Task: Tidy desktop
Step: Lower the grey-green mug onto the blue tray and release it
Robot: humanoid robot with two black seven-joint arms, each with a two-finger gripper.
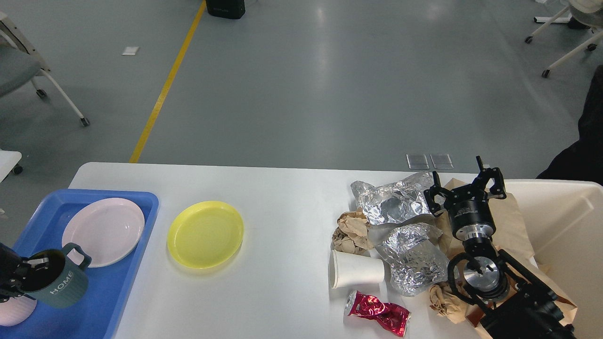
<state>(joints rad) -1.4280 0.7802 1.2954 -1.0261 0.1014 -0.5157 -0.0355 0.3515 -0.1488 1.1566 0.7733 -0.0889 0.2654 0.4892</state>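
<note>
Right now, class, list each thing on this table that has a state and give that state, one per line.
Left hand: at the mug's rim; grip unclear.
Right hand: open, above the foil, holding nothing.
Mug: tilted, just above the blue tray.
Pink plate: flat in the tray, empty.
Yellow plate: flat on the desktop, empty.
Paper cup: lying on its side.
Red can: crushed, on its side.
Foil: crumpled.

On the white counter [282,197] a yellow plate [205,234] is seen beside a blue tray [127,278]. A green mug [59,278] has at its rim the left gripper [26,273], its grip unclear. The right gripper [464,188] is held open above crumpled foil [393,202].
</note>
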